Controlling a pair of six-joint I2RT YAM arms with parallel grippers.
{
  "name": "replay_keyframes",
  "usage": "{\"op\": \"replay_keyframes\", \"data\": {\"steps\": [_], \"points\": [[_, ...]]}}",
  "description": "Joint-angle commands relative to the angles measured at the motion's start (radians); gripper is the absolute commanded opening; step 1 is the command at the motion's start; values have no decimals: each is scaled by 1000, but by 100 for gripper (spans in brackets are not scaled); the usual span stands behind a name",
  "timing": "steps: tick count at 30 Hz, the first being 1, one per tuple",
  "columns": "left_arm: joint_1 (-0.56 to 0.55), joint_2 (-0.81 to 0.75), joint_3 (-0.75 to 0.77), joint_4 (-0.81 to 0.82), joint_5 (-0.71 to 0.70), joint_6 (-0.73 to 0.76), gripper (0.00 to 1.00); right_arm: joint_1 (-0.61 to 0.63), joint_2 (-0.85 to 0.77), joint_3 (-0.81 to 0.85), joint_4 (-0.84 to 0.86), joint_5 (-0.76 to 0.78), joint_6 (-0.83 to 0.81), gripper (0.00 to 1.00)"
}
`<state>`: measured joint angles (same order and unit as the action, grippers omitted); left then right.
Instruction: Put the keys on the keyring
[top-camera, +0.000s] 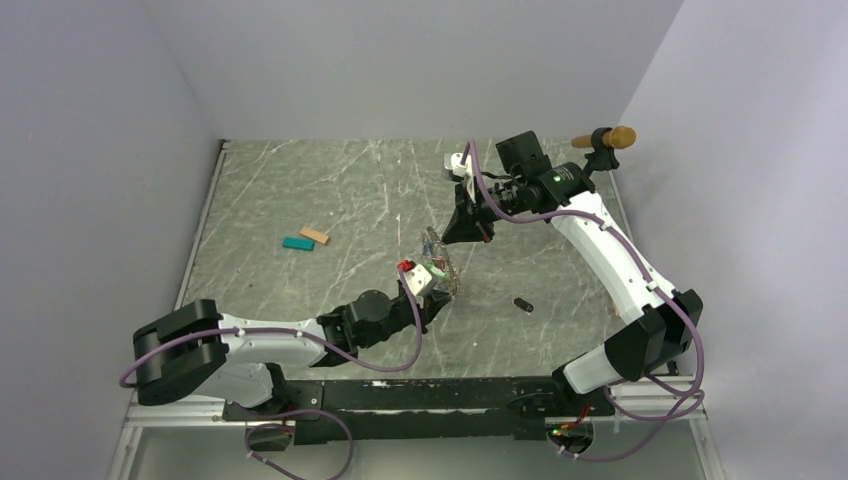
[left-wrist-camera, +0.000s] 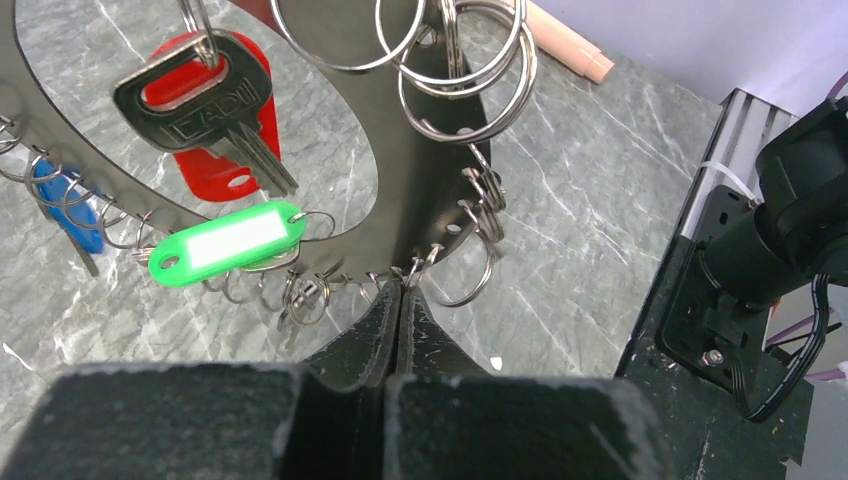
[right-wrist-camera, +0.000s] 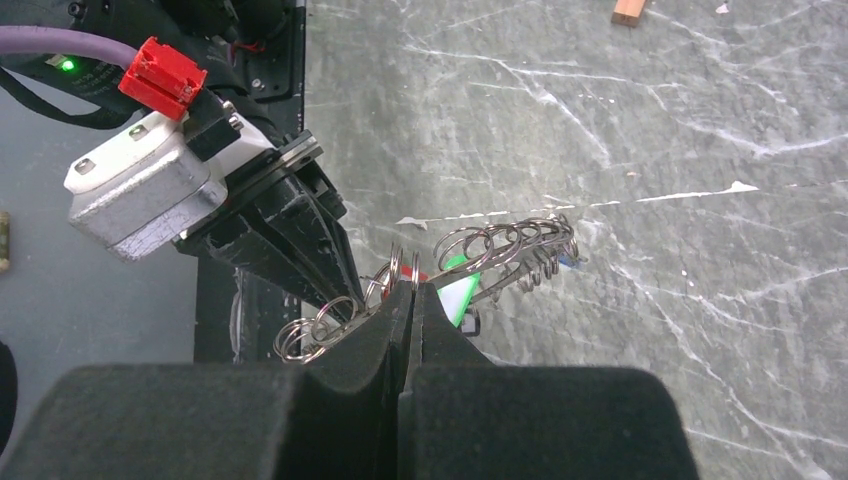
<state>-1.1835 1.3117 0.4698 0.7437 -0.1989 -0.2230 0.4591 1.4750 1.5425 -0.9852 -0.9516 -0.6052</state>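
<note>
Left hand (left-wrist-camera: 400, 298), right hand (right-wrist-camera: 413, 296): both pinched on keyring (left-wrist-camera: 425, 190). Top view blurs it; left wrist resolves red key (left-wrist-camera: 222, 172), green key (left-wrist-camera: 228, 243).

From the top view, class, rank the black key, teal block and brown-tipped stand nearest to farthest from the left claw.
1. Black key, right of the left claw.
2. Teal block, far left.
3. Brown-tipped stand, back right corner.

Keys (left-wrist-camera: 200, 110) on dark keyring (left-wrist-camera: 420, 205) aloft
</note>
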Motion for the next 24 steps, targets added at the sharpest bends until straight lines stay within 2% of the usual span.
{"op": "replay_keyframes", "data": {"steps": [1, 5, 9, 13, 17, 24], "points": [[-5, -62, 10, 31, 26, 7, 0, -7, -28, 5, 33, -39, 2, 0], [5, -161, 24, -126, 106, -45, 0, -12, -41, -24, 45, -22, -4, 0], [44, -263, 41, -292, 273, -137, 0, -24, -43, -64, 73, -10, 13, 0], [122, -333, 33, -389, 454, -245, 0, -36, -31, -87, 90, -9, 27, 3], [226, -361, 17, -409, 644, -374, 0, -47, -32, -105, 93, -18, 24, 13], [359, -300, 38, -381, 904, -575, 0, -68, -61, -113, 61, -35, -32, 38]]}}
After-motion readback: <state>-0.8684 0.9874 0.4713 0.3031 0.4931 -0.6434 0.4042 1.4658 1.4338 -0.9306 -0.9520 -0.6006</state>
